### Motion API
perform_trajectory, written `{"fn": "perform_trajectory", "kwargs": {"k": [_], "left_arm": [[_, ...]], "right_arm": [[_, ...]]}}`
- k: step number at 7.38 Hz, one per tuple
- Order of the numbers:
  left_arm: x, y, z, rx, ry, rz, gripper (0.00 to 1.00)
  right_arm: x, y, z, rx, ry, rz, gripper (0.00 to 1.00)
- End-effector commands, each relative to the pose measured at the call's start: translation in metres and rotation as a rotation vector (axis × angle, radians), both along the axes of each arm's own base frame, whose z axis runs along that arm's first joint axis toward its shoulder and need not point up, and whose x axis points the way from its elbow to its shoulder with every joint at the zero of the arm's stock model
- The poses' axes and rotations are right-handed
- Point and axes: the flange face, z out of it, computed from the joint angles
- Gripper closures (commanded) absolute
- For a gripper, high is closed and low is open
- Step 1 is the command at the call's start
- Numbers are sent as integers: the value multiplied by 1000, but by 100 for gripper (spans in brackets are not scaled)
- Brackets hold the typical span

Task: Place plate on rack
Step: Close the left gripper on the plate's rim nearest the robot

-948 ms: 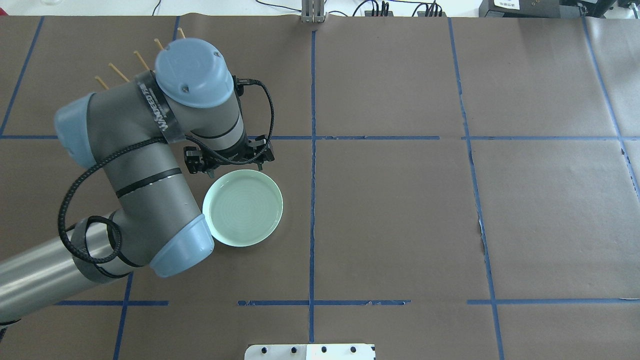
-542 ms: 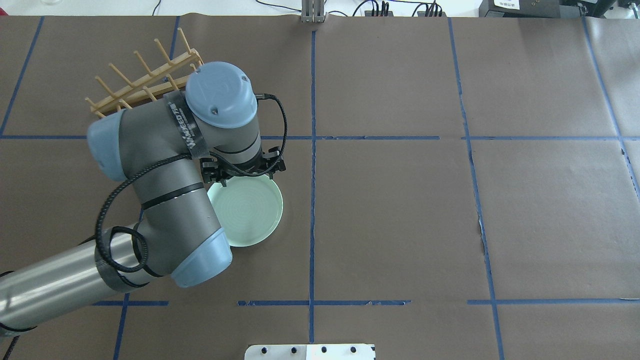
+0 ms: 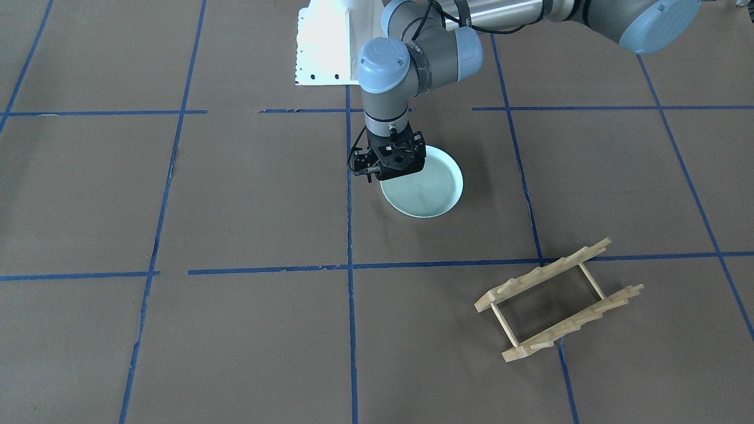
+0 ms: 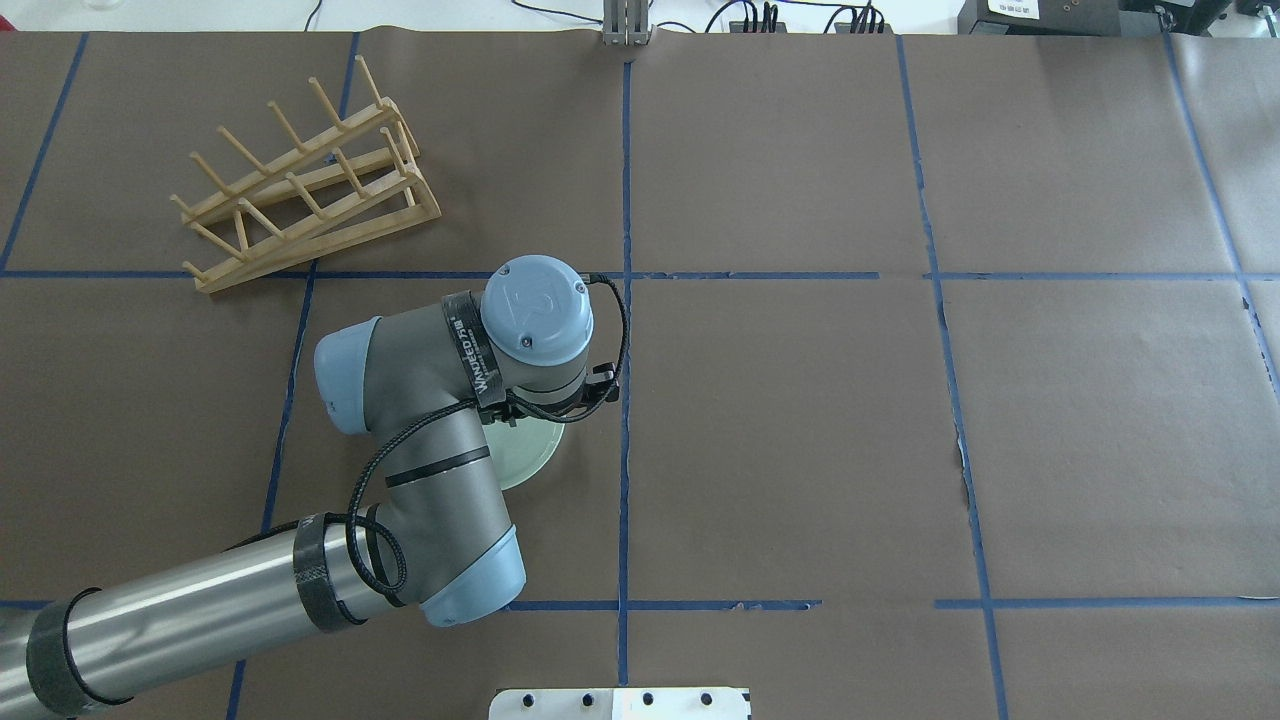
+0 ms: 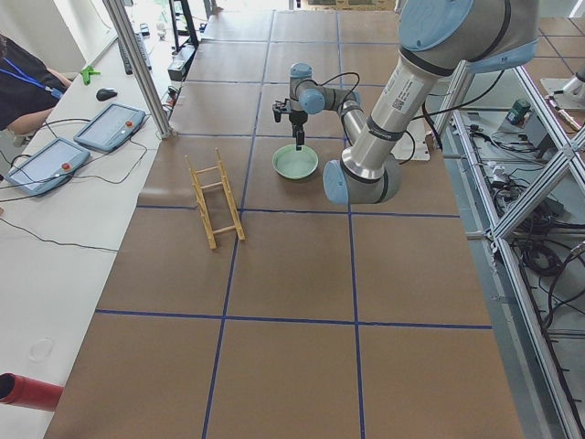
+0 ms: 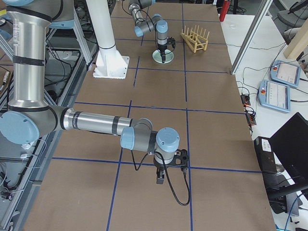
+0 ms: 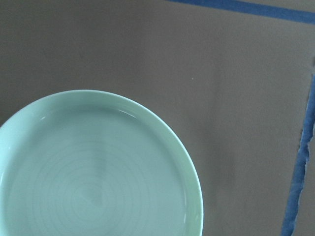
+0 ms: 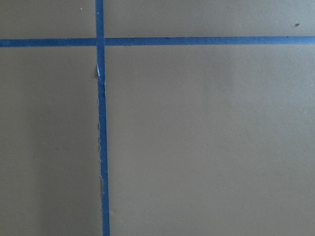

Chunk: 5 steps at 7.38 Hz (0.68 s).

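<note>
The pale mint-green plate (image 3: 427, 187) lies flat on the brown paper; it also shows in the overhead view (image 4: 528, 458) and fills the lower left of the left wrist view (image 7: 93, 167). My left gripper (image 3: 393, 171) points straight down over the plate's rim on the robot's right side, a little above it and holding nothing. In the exterior right view (image 6: 165, 57) its fingers look apart. The wooden rack (image 4: 305, 195) stands on the far left, apart from the plate. My right gripper (image 6: 161, 179) hangs over bare paper far off; I cannot tell whether it is open or shut.
Blue tape lines (image 4: 625, 300) divide the brown paper into squares. The white robot base plate (image 3: 324, 44) sits at the near edge. Tablets (image 5: 110, 128) and cables lie on the bench beyond the table.
My left arm has swung right and toward the robot, uncovering the rack. Its gripper went from the plate's far edge to over the plate. The plate has not moved.
</note>
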Motion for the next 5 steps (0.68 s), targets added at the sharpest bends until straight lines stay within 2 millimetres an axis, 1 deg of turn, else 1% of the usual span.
{"fn": "perform_trajectory", "kwargs": {"k": [1, 3, 5], "left_arm": [[3, 2, 4, 14, 18, 8, 21], [7, 0, 6, 20, 24, 12, 29], [8, 0, 8, 23, 22, 13, 32]], "right_arm": [[0, 0, 0, 0, 0, 0, 0], [0, 0, 0, 0, 0, 0, 0], [0, 0, 0, 0, 0, 0, 0]]}}
